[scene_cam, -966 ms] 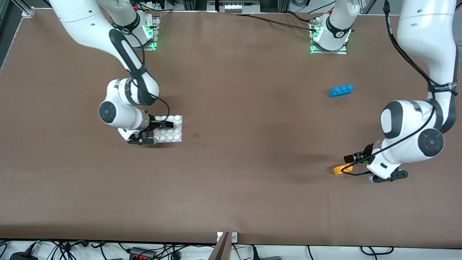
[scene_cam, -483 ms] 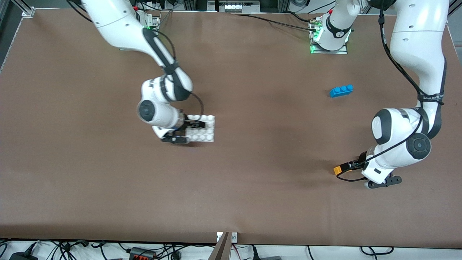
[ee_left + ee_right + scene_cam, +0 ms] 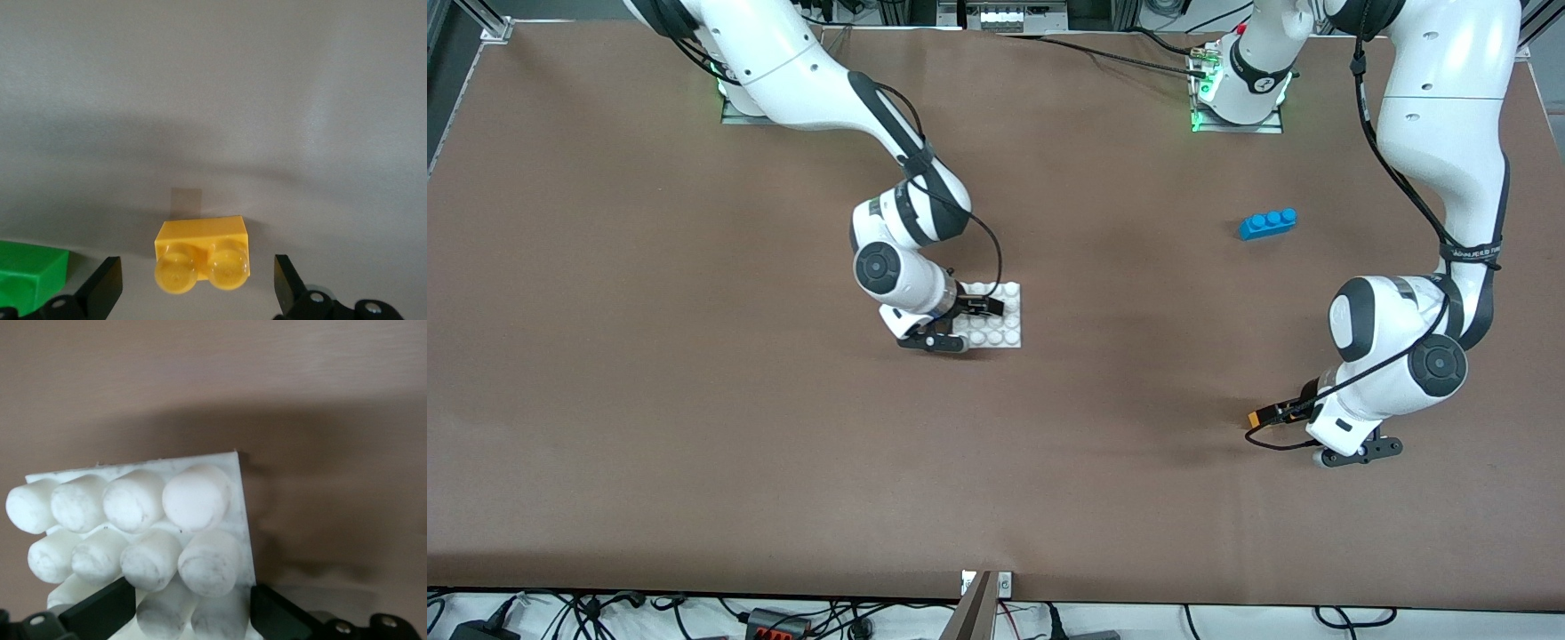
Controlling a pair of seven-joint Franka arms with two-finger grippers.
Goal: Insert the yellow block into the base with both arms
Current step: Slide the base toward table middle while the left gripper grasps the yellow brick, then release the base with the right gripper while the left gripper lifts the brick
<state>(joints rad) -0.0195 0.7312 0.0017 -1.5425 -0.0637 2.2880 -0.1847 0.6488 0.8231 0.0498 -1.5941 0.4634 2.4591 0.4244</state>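
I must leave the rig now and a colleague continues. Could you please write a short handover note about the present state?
Right gripper: open at one edge of the white base plate, near the middle of the table.
Left gripper: open, fingers on either side of the yellow block without touching it. The block lies toward the left arm's end, beside a green brick.
Done: base plate slid toward the middle.
Left: close on the yellow block, bring it to the base plate, press it onto the studs.
The blue brick is not needed.
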